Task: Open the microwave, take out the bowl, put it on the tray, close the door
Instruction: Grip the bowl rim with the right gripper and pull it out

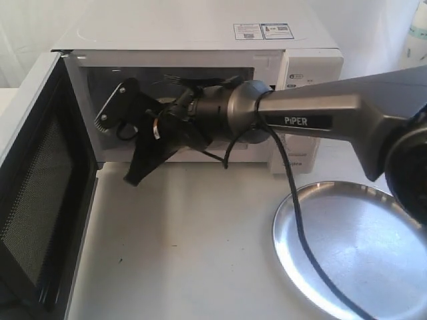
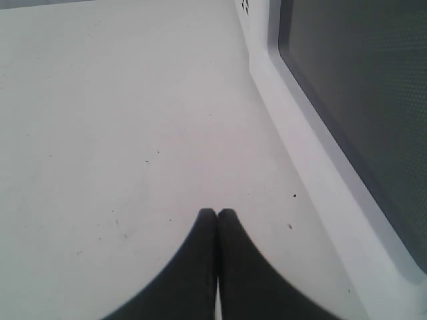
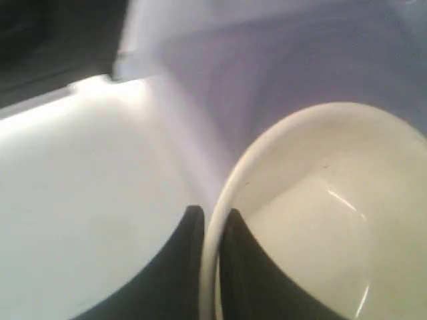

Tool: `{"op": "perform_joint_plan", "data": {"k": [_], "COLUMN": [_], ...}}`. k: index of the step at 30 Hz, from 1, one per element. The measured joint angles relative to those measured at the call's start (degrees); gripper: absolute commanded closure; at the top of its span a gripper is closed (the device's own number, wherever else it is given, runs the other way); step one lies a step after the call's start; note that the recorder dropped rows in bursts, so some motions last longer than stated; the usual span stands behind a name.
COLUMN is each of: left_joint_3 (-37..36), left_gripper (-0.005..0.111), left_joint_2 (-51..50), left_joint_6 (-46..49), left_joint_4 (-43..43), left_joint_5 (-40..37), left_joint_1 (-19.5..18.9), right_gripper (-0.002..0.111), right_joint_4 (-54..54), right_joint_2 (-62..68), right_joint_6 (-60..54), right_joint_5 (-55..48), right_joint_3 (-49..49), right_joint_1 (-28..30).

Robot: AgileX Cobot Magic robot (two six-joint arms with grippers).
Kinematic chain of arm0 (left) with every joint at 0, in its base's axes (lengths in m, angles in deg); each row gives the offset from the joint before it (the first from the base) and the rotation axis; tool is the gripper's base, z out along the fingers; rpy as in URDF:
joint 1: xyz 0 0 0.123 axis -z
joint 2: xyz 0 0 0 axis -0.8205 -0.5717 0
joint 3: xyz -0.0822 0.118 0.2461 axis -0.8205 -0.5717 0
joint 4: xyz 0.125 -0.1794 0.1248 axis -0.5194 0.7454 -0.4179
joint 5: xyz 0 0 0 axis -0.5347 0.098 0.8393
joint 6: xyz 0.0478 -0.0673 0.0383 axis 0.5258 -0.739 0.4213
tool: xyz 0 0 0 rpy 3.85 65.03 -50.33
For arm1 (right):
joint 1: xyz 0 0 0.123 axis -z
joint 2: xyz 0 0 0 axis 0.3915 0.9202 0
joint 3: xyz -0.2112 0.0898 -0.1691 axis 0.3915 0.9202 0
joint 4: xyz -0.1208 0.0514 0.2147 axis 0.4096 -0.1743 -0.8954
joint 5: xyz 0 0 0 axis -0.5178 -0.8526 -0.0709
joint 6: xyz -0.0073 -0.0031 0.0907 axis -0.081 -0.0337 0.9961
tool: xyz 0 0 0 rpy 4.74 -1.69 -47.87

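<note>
The right fingers (image 3: 177, 267) are clenched on the rim of the bowl (image 3: 320, 220), one on the outside of its wall and the other inside, so that the cream rim runs up between them. The inside of the bowl is bare and glossy. Pale walls rise behind the bowl and a bright white surface lies beside it, but whether the bowl rests on that surface or hangs above it cannot be told. In the exterior view the right arm (image 1: 313, 120) reaches across from the right to the open mouth of the microwave (image 1: 187, 30), and its dark wrist hides the bowl there. A black cable (image 1: 297, 220) hangs from the arm down over the tray (image 1: 360, 247), which lies bare on the desk (image 1: 187, 247) at the right, well apart from the bowl. The door (image 1: 40, 193) stands swung wide at the left, its dark mesh inner side showing. The left fingers (image 2: 193, 267) are pressed tip to tip with nothing between them, well above the desk just beside the door's inner side.
</note>
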Motion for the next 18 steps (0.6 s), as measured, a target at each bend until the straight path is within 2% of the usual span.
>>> {"op": "perform_joint_plan", "data": {"k": [6,12,15,18], "left_joint_3": [0.0,0.0,0.0,0.0], "left_gripper": [0.107,0.107,0.107,0.107], "left_joint_2": [0.0,0.0,0.0,0.0], "left_joint_6": [0.0,0.0,0.0,0.0], "left_joint_4": [0.0,0.0,0.0,0.0], "left_joint_5": [0.0,0.0,0.0,0.0], "left_joint_1": [0.0,0.0,0.0,0.0], "right_gripper": [0.108,0.108,0.108,0.108], "right_joint_4": [-5.2,-4.9,-2.2,0.2], "right_joint_2": [-4.3,-8.1,-10.5,-13.9], "right_joint_6": [-3.7,-0.3,4.7,9.0], "right_joint_5": [-19.5,-43.7,-49.8,-51.4], "right_joint_3": [0.0,0.1,2.0,5.5], "right_joint_1": [-6.4,-7.6,-7.6,-7.6]}}
